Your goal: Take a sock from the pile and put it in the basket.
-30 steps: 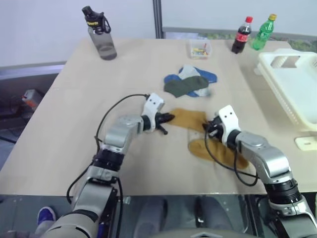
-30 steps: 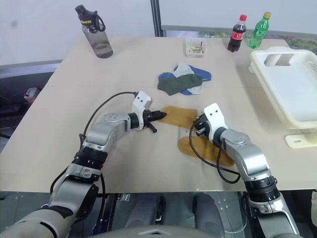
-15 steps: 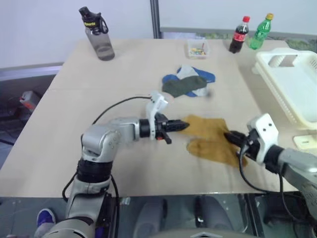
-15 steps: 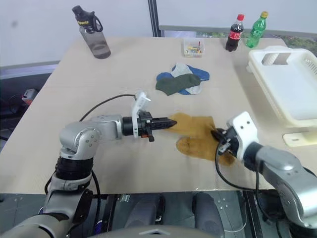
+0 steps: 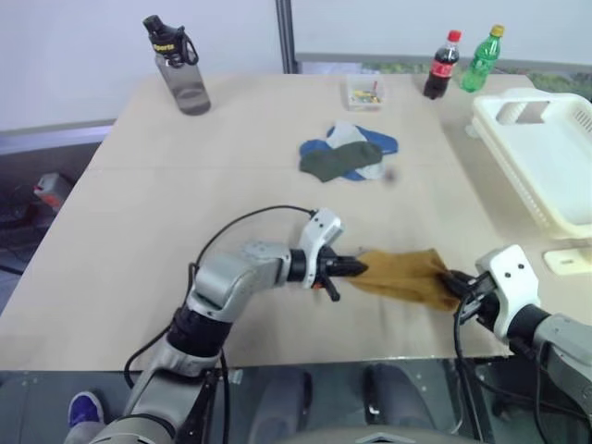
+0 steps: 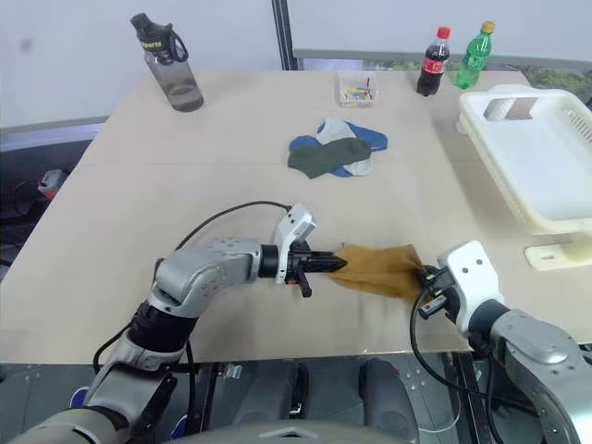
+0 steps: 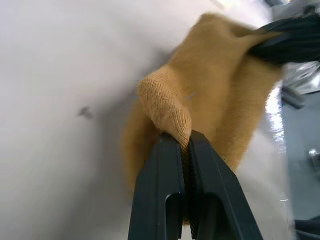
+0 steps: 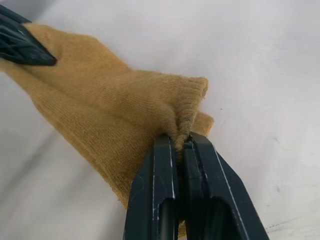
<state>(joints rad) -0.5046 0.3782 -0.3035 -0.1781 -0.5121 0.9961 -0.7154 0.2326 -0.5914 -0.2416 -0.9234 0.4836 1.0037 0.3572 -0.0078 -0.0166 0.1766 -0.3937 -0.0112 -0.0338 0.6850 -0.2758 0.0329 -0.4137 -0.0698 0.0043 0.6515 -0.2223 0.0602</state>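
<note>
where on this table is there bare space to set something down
Bare patches: the broad tabletop between the water bottle and the left tool; the strip between the sock pile and the basket. Crowded: the near edge, where both tools hold the mustard sock.

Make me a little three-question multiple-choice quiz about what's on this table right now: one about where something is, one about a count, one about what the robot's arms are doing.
1. Where is the white basket?
A. At the table's right edge
B. Beside the grey water bottle
C. In the table's middle

2. How many soda bottles stand at the far edge?
A. One
B. Two
C. Four

3. What is the state of the mustard sock?
A. Lying in the basket
B. Buried in the pile
C. Pinched at both ends by the two tools

Answers:
1. A, it sits along the right side, apart from the sock pile.
2. B, a cola bottle and a green bottle.
3. C, the left tool and right tool are each shut on an end, stretching it near the table's front.
</note>
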